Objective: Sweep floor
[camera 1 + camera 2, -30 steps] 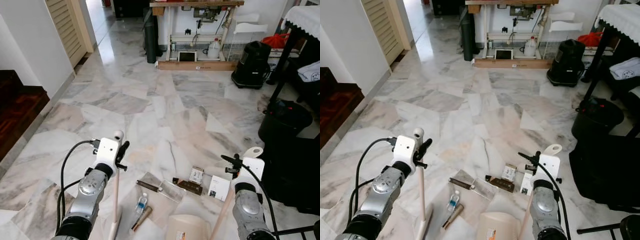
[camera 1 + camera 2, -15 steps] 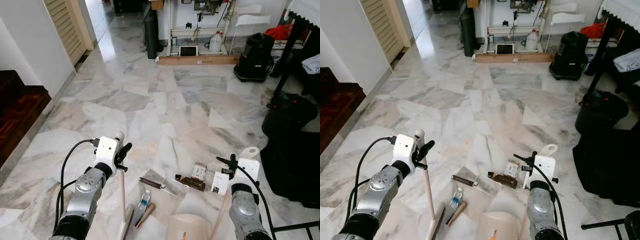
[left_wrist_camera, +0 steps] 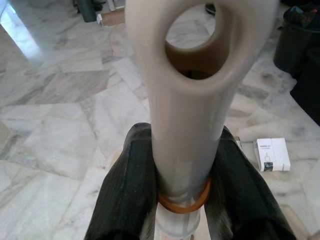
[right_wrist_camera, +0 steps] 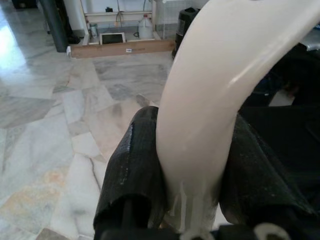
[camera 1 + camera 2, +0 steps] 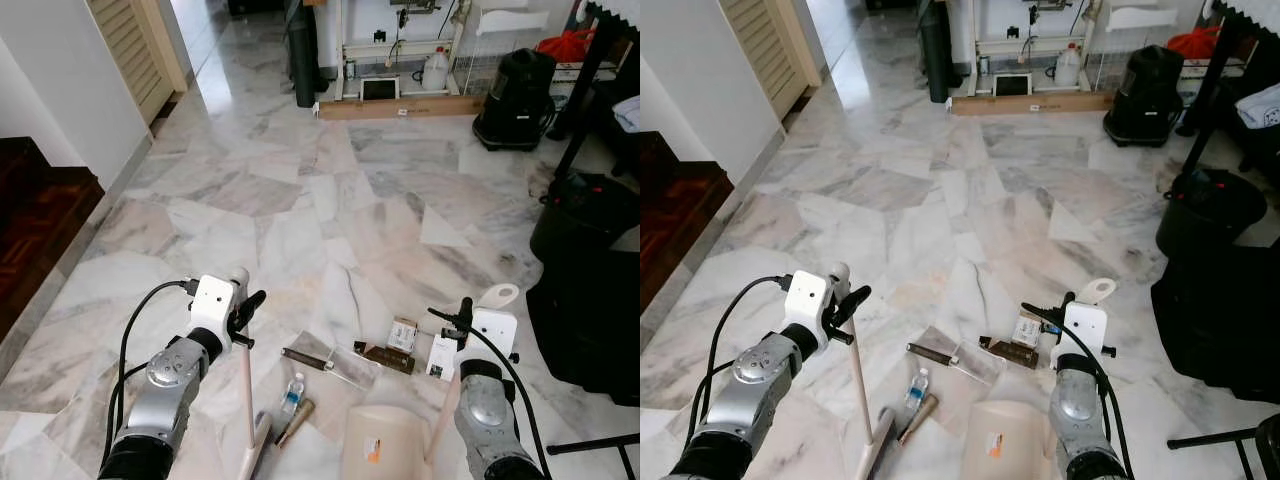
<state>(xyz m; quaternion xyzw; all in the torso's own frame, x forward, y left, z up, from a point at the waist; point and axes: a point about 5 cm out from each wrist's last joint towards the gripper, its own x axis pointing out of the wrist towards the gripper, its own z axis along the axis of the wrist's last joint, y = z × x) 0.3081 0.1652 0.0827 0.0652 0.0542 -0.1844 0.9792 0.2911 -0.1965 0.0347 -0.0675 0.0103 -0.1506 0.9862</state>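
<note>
Two eye views: I see both my arms low over the marble floor (image 5: 330, 200), each one holding a pale handle.
Left gripper (image 5: 240, 312): clenched on the broom handle (image 5: 246, 400), which stands nearly upright and runs down to the floor near the bottom edge of the view.
Right gripper (image 5: 462, 318): clenched on the dustpan handle (image 5: 440, 425); the beige dustpan (image 5: 385, 448) sits on the floor between my arms.
Litter: a small bottle (image 5: 290, 393), a brown stick (image 5: 298, 421), a dark bar (image 5: 305, 357), a dark wrapper (image 5: 387, 357) and two small boxes (image 5: 402, 334) lie just beyond the dustpan.
Room: a black bin (image 5: 585, 215) to the right, a black vacuum cleaner (image 5: 515, 85) far right, a louvred door (image 5: 135, 50) far left.
Left wrist view: both black fingers (image 3: 125, 190) press the sides of the broom handle (image 3: 190, 100), with an orange ring (image 3: 182, 202) around it.
Right wrist view: black fingers (image 4: 137, 165) squeeze the curved white dustpan handle (image 4: 210, 110).
</note>
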